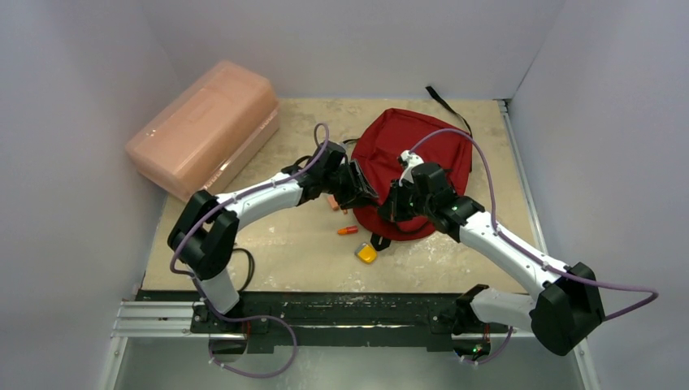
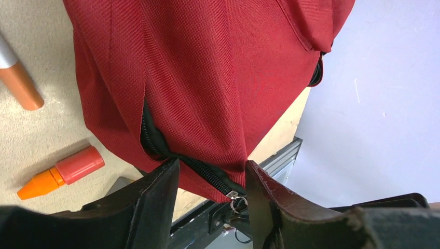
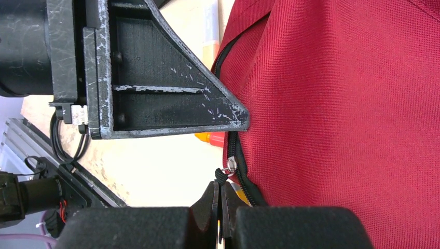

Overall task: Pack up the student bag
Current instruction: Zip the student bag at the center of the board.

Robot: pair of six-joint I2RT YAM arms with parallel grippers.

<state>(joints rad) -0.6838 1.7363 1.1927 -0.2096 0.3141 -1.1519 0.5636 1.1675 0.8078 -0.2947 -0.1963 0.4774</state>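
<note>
Left wrist: student bag (image 2: 207,78) between parted jaws

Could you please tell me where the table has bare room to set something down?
Bare table lies front left, between the left arm, the near rail and the yellow item. Another patch is at the back, between the pink box and the student bag. Crowded: the bag's near edge, with the left gripper, right gripper and orange crayon.

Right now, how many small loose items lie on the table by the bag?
4: two orange items by the left gripper, a red-and-orange stick at the bag's near edge, a yellow item just in front. Others may be hidden.
</note>
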